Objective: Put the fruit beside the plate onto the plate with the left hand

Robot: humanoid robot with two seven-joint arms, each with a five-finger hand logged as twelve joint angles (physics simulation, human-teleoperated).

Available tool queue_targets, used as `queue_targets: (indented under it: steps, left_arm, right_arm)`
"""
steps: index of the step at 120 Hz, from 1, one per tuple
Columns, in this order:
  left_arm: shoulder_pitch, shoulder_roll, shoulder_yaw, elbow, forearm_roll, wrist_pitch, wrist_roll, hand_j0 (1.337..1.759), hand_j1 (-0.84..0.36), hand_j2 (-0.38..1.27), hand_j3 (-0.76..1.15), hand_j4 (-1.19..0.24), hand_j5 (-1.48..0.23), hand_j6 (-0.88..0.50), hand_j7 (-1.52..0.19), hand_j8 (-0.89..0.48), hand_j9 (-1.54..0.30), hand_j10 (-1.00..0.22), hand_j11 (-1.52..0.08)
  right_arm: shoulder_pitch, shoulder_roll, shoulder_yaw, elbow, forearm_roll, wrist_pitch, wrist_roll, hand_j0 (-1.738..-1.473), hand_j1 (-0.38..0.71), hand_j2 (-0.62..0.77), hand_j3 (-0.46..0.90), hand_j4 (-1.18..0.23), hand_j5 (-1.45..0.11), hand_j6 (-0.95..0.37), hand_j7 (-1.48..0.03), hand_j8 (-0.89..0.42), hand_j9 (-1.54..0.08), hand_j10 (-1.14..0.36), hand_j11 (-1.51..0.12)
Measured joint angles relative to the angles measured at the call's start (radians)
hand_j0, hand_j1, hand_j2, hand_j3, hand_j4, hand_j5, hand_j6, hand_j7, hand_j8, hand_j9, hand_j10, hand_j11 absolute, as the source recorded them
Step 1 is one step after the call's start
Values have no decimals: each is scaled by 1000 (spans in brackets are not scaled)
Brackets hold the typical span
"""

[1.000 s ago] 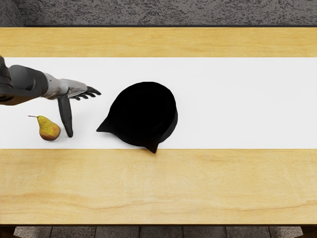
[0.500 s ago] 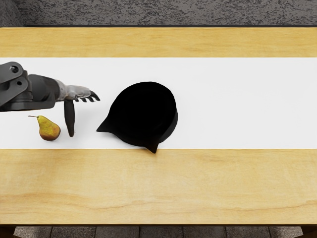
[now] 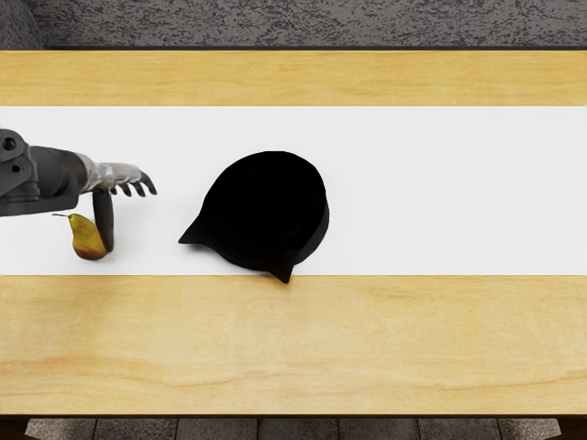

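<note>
The pear (image 3: 86, 240) lies on the white runner (image 3: 440, 183) near the table's (image 3: 293, 348) left edge, off the black plate (image 3: 266, 211) at mid-table. Its stem points far-left (long axis slanting). The left hand (image 3: 116, 180) hangs over it, fingers spread and gripping nothing, its thumb (image 3: 105, 225) down along the pear's right side.
</note>
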Motion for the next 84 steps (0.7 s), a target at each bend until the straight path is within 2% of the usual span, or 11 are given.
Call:
queue_targets:
  steps: [41, 67, 76, 84]
  left_arm:
    - [12, -3, 6, 29, 101, 61, 0, 1658, -3, 62, 0, -299, -384, -300, -384, -300, -384, -299, -384]
    - [12, -69, 7, 36, 119, 71, 0, 1658, -15, 64, 0, -309, -398, -310, -397, -310, -397, -309, -397]
    - [12, -59, 8, 19, 120, 72, 0, 1658, -18, 64, 0, -311, -400, -312, -400, -312, -400, -311, -400]
    - [9, 2, 8, -23, 120, 72, 0, 1658, -27, 66, 0, -319, -411, -320, -410, -320, -410, -319, -410]
  right_arm:
    - [0, 0, 1, 0, 2, 0, 0, -1658, -349, 0, 0, 0, 0, 0, 0, 0, 0, 0, 0]
    - [0, 0, 1, 0, 3, 0, 0, -1658, -349, 0, 0, 0, 0, 0, 0, 0, 0, 0, 0]
    - [0, 0, 1, 0, 3, 0, 0, -1658, -349, 0, 0, 0, 0, 0, 0, 0, 0, 0, 0]
    - [0, 0, 1, 0, 4, 0, 0, -1658, -349, 0, 0, 0, 0, 0, 0, 0, 0, 0, 0]
